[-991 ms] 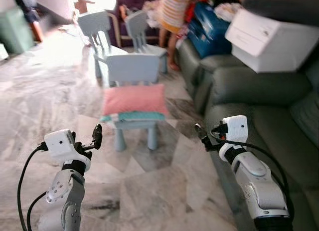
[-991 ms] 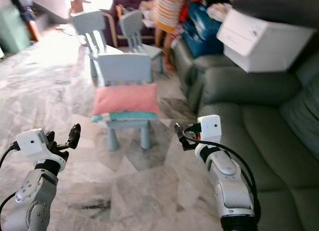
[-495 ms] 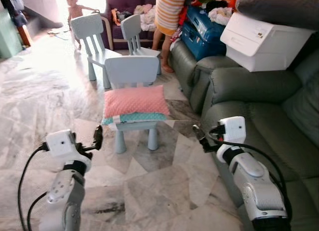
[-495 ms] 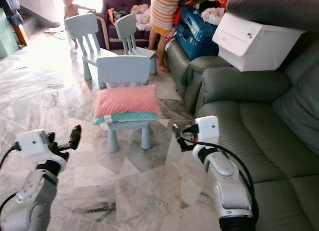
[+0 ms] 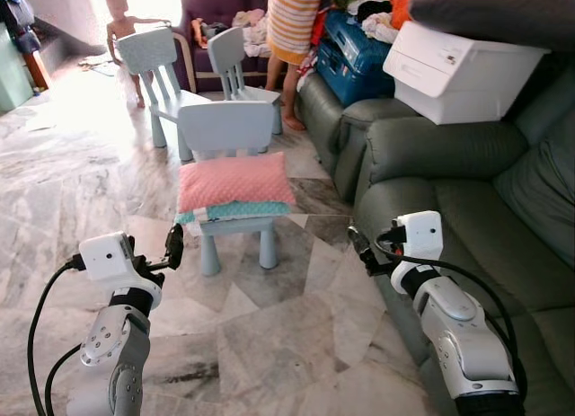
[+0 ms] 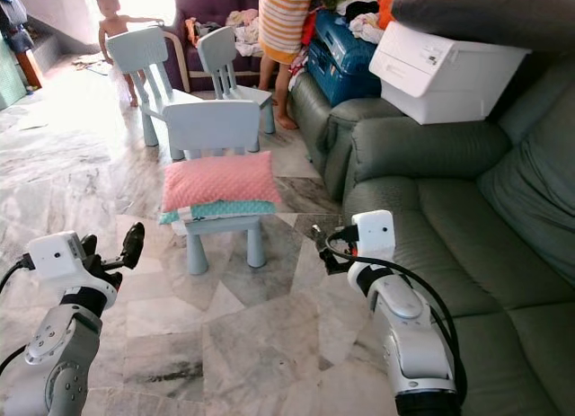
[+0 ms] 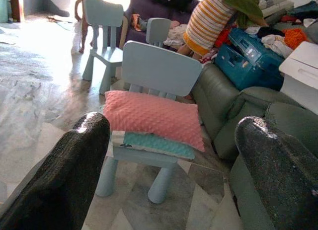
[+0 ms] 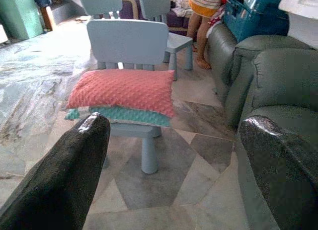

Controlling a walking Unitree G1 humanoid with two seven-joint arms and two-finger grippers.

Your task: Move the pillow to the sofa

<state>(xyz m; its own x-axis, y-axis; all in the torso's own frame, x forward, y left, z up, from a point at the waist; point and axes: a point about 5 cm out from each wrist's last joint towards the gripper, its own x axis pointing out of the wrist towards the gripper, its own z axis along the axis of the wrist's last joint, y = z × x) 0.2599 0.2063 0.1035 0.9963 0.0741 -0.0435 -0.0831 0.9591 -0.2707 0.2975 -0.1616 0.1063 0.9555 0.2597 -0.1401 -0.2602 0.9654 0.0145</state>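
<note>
A pink pillow (image 5: 234, 180) lies on top of a teal one (image 5: 241, 210), both on the seat of a small light-blue chair (image 5: 225, 126) straight ahead. The green sofa (image 5: 476, 223) runs along the right. My left gripper (image 5: 173, 247) is held up low on the left, open and empty, well short of the chair. My right gripper (image 5: 359, 246) is raised beside the sofa's front edge, also open and empty. The left wrist view looks between its fingers (image 7: 79, 155) at the pink pillow (image 7: 154, 116). The right wrist view frames the pink pillow (image 8: 124, 91) in the same way.
A white storage box (image 5: 463, 70) with a dark cushion (image 5: 494, 7) on it sits on the sofa's far end, by a blue case (image 5: 346, 61). Two more blue chairs (image 5: 157, 57) stand behind. A person in a striped top (image 5: 292, 16) and a child (image 5: 121, 16) stand at the back. Marble floor (image 5: 269, 335) lies before me.
The camera has shifted and the blur has cleared, so the chair sits slightly further left and the child now shows more fully. Both grippers are still open and held as before.
</note>
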